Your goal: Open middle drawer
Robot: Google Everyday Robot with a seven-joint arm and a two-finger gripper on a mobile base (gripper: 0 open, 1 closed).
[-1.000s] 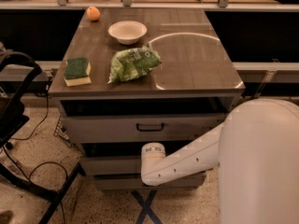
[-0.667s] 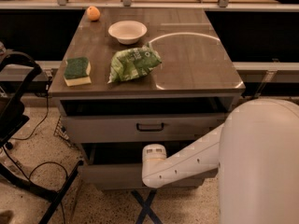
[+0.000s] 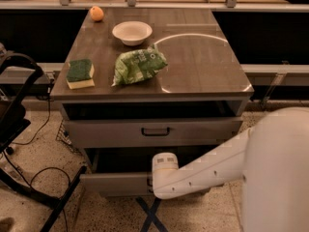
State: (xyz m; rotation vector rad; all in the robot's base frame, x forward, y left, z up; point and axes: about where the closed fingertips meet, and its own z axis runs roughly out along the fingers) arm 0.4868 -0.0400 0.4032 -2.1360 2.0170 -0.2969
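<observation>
The grey cabinet point(image 3: 227, 86) has its uppermost drawer point(image 3: 106, 132), with a black bar handle point(image 3: 155, 131), standing slightly out. Below it the middle drawer point(image 3: 113, 183) is pulled out toward me, with a dark gap above its low front. Its handle is hidden behind my arm. My gripper point(image 3: 150, 181) is at the centre of that drawer front, under the white wrist point(image 3: 165, 162). The arm reaches in from the lower right. The lowest drawer is hidden.
On the cabinet top lie a green sponge point(image 3: 79, 73), a green chip bag point(image 3: 139, 66), a white bowl point(image 3: 132, 32) and an orange point(image 3: 96, 13). A black frame with cables point(image 3: 19, 129) stands on the floor at the left. A blue cross point(image 3: 150, 216) marks the floor in front.
The middle drawer's front has slid out toward me and lower in the view, and my wrist has drawn back with it. The things on top have not moved.
</observation>
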